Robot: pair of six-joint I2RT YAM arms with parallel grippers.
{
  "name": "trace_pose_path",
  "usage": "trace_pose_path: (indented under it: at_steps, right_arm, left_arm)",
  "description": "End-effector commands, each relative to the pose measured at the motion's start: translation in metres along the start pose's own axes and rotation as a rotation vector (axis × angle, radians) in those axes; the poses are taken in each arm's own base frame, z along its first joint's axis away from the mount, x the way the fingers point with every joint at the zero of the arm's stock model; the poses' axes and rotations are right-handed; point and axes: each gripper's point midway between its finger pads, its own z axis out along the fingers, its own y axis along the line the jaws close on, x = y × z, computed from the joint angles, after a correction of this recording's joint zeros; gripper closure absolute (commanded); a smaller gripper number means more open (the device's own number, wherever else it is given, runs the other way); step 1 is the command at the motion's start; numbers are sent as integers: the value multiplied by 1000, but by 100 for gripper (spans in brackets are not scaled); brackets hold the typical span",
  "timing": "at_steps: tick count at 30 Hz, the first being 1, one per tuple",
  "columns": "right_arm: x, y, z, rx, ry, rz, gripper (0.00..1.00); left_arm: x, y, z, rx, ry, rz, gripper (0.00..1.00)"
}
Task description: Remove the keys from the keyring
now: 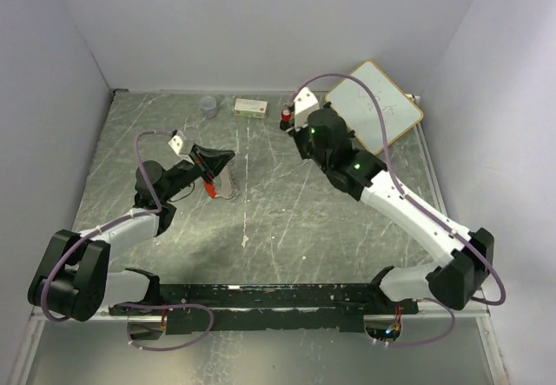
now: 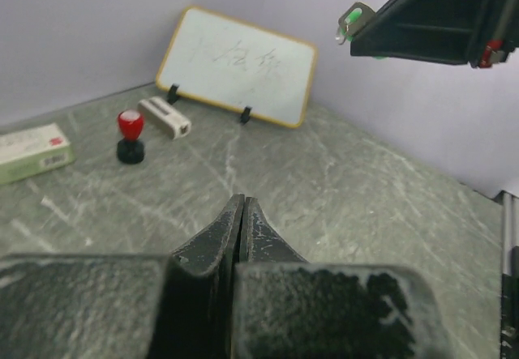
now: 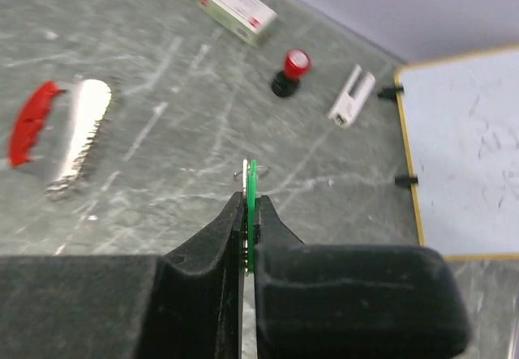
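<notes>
No key's seen off: right tool pinches the green key aloft, together with the keyring; left tool pressed together, empty.

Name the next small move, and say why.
Probably lower the right claw and release the green key onto the table: it is pinched there, together with the keyring. The left claw is shut on nothing.
</notes>
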Motion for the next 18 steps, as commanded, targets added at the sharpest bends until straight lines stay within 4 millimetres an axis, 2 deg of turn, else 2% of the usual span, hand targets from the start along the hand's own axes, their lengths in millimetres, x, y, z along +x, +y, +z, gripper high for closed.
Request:
trace_pose_path:
  at_steps: [1, 5, 6, 10, 14, 18]
  right_arm:
    - [39, -20, 35, -6, 75, 148, 100]
    - [80, -22, 72, -16, 168, 206, 100]
    - [95, -20, 85, -9, 209, 222, 100]
    - [137, -3, 121, -58, 306, 243, 100]
    - [164, 12, 144, -85, 357, 261, 100]
    - [179, 20, 157, -100, 378, 272, 100]
  left_arm:
    - [18, 26, -12, -140, 52, 43, 93]
    - [34, 43, -21, -237, 90, 26, 93]
    - [40, 49, -24, -272, 106, 20, 93]
    - [50, 66, -36, -379, 134, 16, 93]
    - [57, 76, -48, -455, 158, 26, 91]
    - [60, 78, -55, -481, 164, 31, 86]
